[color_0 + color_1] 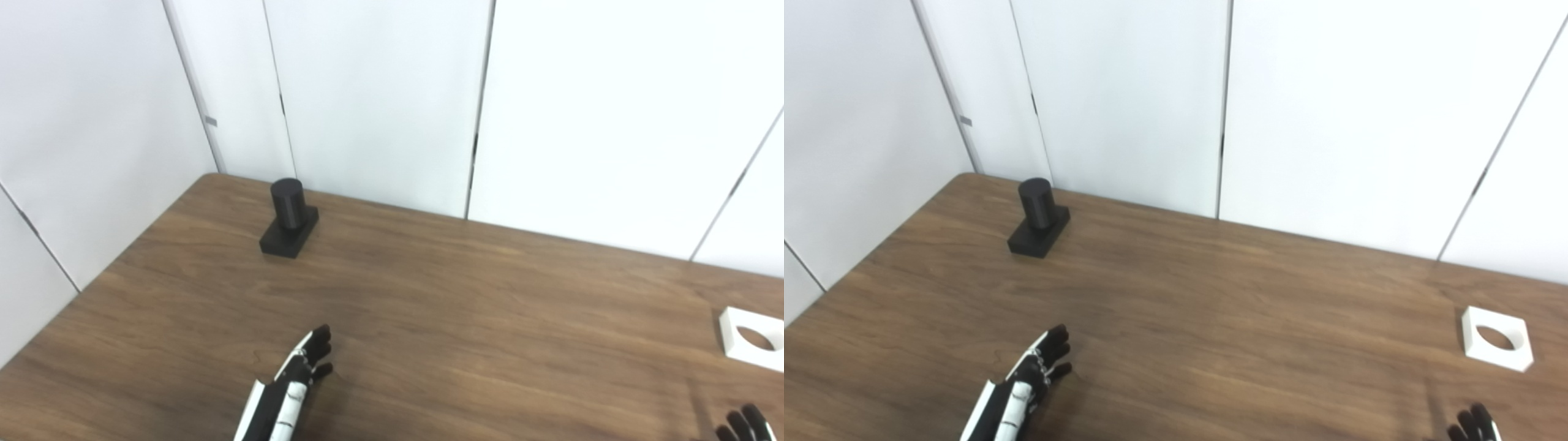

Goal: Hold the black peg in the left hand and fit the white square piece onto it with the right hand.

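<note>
The black peg [288,216], a short cylinder on a flat black base, stands upright on the wooden table [465,306] at the far left, near the wall. The white square piece [1497,338] with a round hole lies flat near the table's right edge. My left hand [300,376] is open and empty above the near middle-left of the table, well short of the peg. Only the fingertips of my right hand [1476,425] show at the bottom right, in front of the white piece and apart from it.
White wall panels [380,98] close off the table at the back and the left. The table's left edge runs diagonally past the peg.
</note>
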You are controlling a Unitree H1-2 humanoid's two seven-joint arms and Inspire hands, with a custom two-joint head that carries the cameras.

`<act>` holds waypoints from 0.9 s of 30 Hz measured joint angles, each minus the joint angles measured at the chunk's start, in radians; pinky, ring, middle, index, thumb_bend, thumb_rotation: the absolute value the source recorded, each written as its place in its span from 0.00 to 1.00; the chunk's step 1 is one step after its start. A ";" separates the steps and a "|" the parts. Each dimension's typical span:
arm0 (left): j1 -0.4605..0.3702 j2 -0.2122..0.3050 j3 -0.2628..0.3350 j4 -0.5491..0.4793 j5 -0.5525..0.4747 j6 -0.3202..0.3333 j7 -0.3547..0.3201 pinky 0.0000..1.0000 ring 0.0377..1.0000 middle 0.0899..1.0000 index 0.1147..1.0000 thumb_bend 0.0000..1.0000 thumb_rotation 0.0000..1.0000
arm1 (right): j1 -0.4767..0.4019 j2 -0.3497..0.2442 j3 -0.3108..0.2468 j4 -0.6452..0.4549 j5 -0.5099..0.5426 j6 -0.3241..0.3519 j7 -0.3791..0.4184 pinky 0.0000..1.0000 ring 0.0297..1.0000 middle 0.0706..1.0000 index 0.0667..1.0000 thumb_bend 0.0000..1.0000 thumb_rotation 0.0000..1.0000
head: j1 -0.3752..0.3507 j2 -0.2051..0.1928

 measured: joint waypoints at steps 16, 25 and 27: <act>0.002 0.000 0.043 -0.123 0.214 0.158 0.097 0.78 0.89 0.90 0.88 0.59 0.71 | 0.001 0.001 0.001 0.008 -0.021 -0.021 0.001 1.00 1.00 0.97 0.96 0.72 1.00 | -0.015 -0.006; -0.089 0.018 0.112 -0.268 0.616 0.567 0.094 0.96 0.99 0.98 0.92 0.87 0.57 | 0.010 0.006 0.002 0.013 -0.034 -0.040 0.000 0.99 1.00 0.96 0.95 0.76 1.00 | -0.014 -0.009; -0.143 0.026 0.124 -0.270 0.651 0.611 0.083 0.89 0.97 0.97 0.91 0.91 0.56 | 0.008 0.006 0.002 0.013 -0.036 -0.040 0.000 0.98 1.00 0.96 0.95 0.76 1.00 | -0.011 -0.009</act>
